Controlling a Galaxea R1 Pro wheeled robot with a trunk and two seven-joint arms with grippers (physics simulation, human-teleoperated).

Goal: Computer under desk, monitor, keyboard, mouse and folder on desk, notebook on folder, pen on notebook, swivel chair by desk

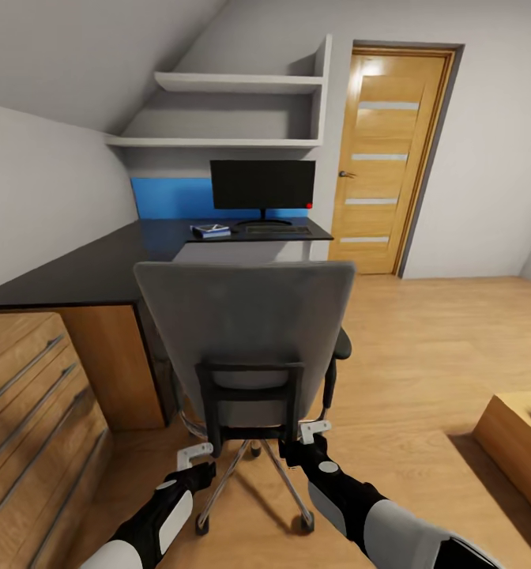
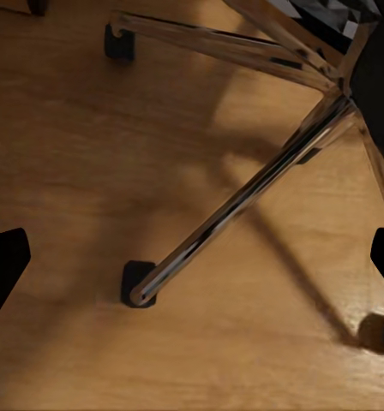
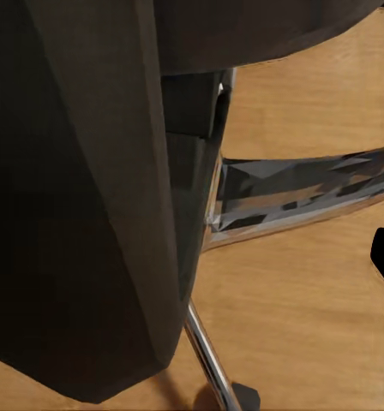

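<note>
Right now both arms are reaching low behind the swivel chair (image 1: 246, 332), which is standing between the robot and the black counter (image 1: 99, 269). On the left, the left gripper (image 1: 196, 453) is hovering by the chrome base (image 2: 243, 197) with its jaws apart, gripping nothing; if it is pushing there, it could catch a caster (image 2: 137, 282) and spin the chair instead of rolling it. Far across the counter, the blue folder (image 1: 211, 230) is lying left of the keyboard (image 1: 277, 230), under the monitor (image 1: 262, 185). To the right, the right gripper (image 1: 314, 431) is sitting close to the back's black bracket (image 1: 250, 399); I cannot tell how its jaws stand. An uneven shove could be swinging the seat into the wooden drawer unit (image 1: 36, 411) or jolting the counter's things.
</note>
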